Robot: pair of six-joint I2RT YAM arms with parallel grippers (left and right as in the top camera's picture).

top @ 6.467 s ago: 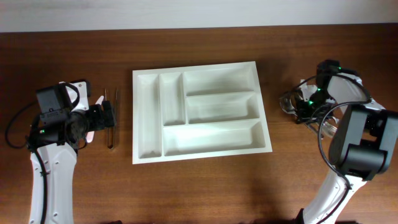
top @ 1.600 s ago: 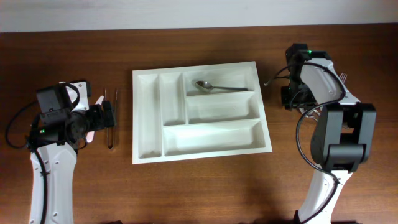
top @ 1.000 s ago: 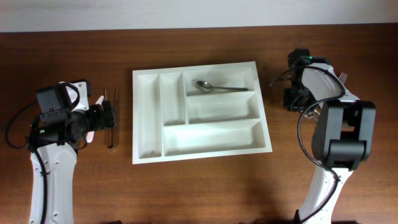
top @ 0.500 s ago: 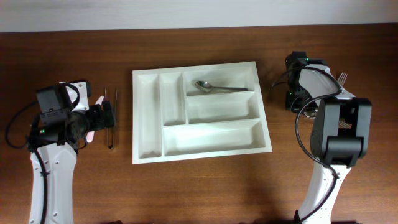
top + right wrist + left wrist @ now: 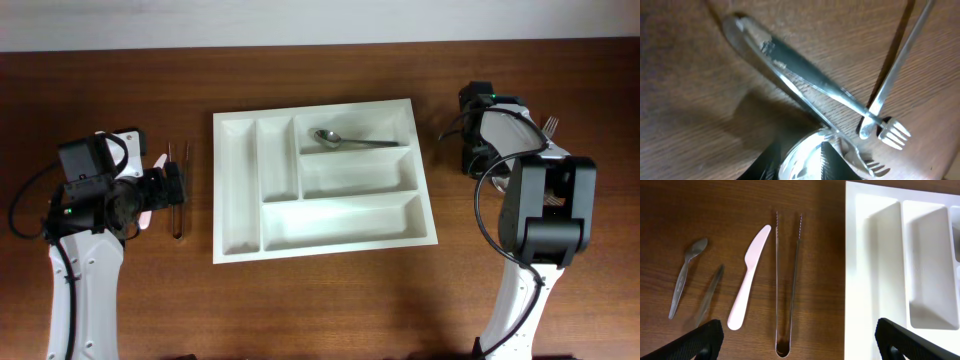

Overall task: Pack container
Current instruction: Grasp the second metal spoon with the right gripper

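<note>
The container, a large white cutlery tray (image 5: 218,190), lies in the middle of the table, and its left edge shows in the left wrist view (image 5: 860,280). A metal spoon (image 5: 350,140) lies in its top long compartment. My left gripper (image 5: 176,187) is open and empty, hovering over the hinge end of metal tongs (image 5: 787,280). My right gripper (image 5: 472,160) is down at a pile of metal cutlery right of the tray. Its fingers (image 5: 802,165) sit close on either side of a shiny spoon bowl (image 5: 802,157).
Left of the tray lie a white plastic knife (image 5: 747,285), a metal spoon (image 5: 685,275) and another thin metal piece (image 5: 710,295). In the right pile are a long metal knife (image 5: 795,65), a fork (image 5: 892,134) and a crossing handle (image 5: 905,50). A fork (image 5: 548,125) shows beside the right arm.
The spoon has gone from the right pile into the tray's top compartment. My right gripper has returned from the tray to the pile and settled onto it. The left arm has not moved.
</note>
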